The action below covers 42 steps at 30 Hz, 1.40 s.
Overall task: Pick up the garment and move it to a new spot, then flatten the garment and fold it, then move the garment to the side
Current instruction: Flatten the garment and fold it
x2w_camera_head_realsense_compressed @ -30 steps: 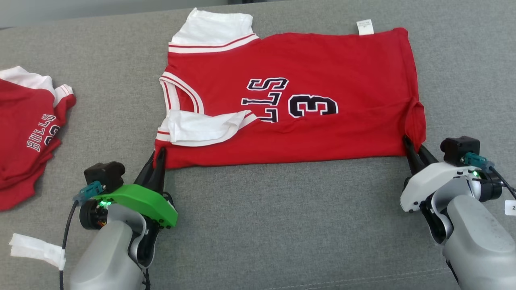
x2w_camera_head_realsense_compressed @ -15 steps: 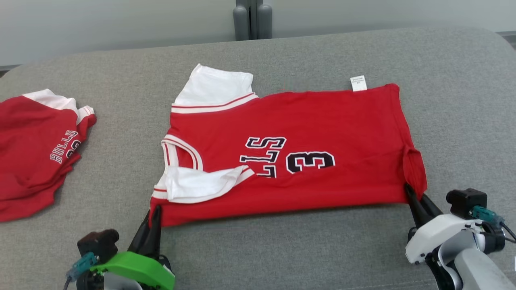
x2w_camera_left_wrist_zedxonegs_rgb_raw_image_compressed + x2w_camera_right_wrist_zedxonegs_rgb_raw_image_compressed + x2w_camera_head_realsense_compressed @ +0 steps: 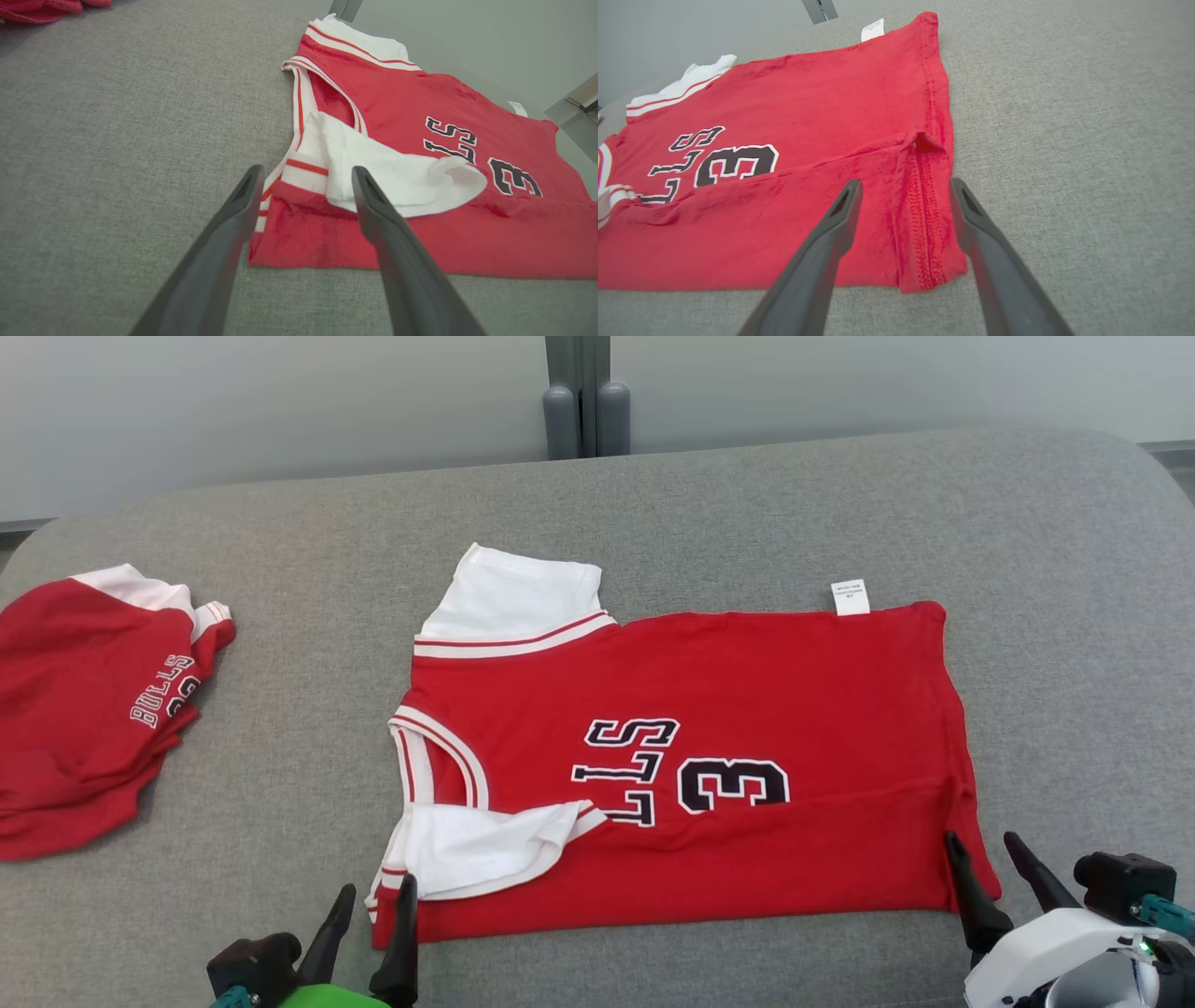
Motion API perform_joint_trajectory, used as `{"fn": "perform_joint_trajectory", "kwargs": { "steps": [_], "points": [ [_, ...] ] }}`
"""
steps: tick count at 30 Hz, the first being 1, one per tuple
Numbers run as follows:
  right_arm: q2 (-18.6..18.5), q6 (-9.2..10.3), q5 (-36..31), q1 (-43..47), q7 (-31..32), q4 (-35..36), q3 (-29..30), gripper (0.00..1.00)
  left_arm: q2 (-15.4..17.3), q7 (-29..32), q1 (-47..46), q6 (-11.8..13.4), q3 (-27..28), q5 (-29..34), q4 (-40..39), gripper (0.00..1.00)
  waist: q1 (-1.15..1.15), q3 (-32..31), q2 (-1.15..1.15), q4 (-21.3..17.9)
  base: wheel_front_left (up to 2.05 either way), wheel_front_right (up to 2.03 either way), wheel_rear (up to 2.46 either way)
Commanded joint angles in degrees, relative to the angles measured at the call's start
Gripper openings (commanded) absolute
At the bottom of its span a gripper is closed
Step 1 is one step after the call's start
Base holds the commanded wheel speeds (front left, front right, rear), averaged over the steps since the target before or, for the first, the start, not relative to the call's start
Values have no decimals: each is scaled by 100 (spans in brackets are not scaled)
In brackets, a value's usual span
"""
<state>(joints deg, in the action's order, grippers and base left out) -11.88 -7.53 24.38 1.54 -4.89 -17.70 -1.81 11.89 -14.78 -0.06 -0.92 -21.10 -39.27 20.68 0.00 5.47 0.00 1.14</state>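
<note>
At near edge of grey worktop, our left gripper and right gripper, jaws wide, bracket corners of red jersey.

A grey fabric surface lies before a pale wall and a grey post

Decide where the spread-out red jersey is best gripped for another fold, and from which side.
Grip the jersey at its two near corners, coming low from the near edge: left gripper at the sleeve end, right gripper at the hem. Both corners lie flat and free, with open fingers astride them.
</note>
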Motion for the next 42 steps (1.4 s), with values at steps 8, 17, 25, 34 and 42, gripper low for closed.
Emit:
{"fn": "perform_joint_trajectory", "kwargs": {
  "steps": [8,17,25,34,42],
  "points": [
    [150,8,-269,-92,-233,650,244,100,-68,-41,-246,50,530,594,-544,100,0,-141,0,-49,0,0,0],
    [346,9,-723,-360,-559,1107,226,100,-108,-43,-573,28,1094,1378,-937,100,0,-222,0,-85,0,0,0],
    [408,8,-1023,-420,-804,1294,262,100,-189,-42,-718,-12,1602,1755,-1110,100,0,-281,0,-89,0,0,0],
    [428,9,-1151,-156,-912,1498,365,100,-54,-43,-431,-182,1893,2069,-1100,100,0,-392,0,-83,0,0,0],
    [460,9,-1184,195,-861,1584,349,100,10,-43,-68,-328,1881,2148,-1053,100,0,-561,0,-39,0,0,0]
  ]
}}
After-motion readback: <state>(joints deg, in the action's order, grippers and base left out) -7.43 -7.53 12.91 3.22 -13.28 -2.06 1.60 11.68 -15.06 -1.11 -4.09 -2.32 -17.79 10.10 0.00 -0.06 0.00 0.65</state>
